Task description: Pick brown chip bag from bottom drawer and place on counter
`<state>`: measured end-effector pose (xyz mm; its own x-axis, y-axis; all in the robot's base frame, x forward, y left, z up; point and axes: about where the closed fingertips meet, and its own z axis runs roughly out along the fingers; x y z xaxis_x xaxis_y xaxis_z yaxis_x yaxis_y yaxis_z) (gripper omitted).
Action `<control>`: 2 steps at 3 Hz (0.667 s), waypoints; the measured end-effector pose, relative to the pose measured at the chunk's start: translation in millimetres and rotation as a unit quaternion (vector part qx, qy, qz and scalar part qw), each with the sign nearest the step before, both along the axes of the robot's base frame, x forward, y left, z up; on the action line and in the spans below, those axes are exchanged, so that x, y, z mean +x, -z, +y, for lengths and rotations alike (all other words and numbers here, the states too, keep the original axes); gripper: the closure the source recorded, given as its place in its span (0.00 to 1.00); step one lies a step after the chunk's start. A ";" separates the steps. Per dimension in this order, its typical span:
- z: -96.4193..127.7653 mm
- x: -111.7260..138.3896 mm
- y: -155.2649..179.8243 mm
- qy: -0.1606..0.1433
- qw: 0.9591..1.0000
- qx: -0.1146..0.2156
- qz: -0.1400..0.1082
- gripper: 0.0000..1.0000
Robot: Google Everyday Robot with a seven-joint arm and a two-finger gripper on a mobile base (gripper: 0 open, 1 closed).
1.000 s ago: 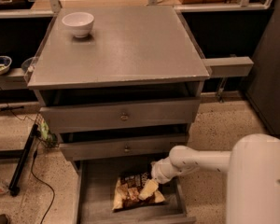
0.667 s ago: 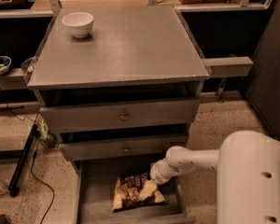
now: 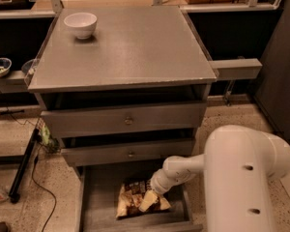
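Note:
The brown chip bag [image 3: 131, 198] lies flat on the grey floor of the open bottom drawer [image 3: 99, 211]. My gripper [image 3: 147, 202] reaches down into the drawer from the right on a white arm and sits on the bag's right half. The counter [image 3: 135, 47] is the broad grey top of the cabinet, above the drawers.
A white bowl [image 3: 80, 24] stands at the counter's far left corner. Two shallower knobbed drawers [image 3: 128, 121] stick out slightly above the bottom drawer. A narrow grey side shelf [image 3: 234, 69] juts out on the right. Cables and a black stand leg [image 3: 24, 163] lie on the floor at left.
The white arm has come closer and fills more of the lower right. The gripper has moved down toward the bag, which has not moved.

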<state>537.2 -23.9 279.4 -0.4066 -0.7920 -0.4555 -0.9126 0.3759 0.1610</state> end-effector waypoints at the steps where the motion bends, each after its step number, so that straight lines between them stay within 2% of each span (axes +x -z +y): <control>1: 8.2 -2.3 18.0 0.002 1.000 -0.028 -0.005 0.00; 2: 8.2 -2.3 18.0 0.002 1.000 -0.028 -0.005 0.00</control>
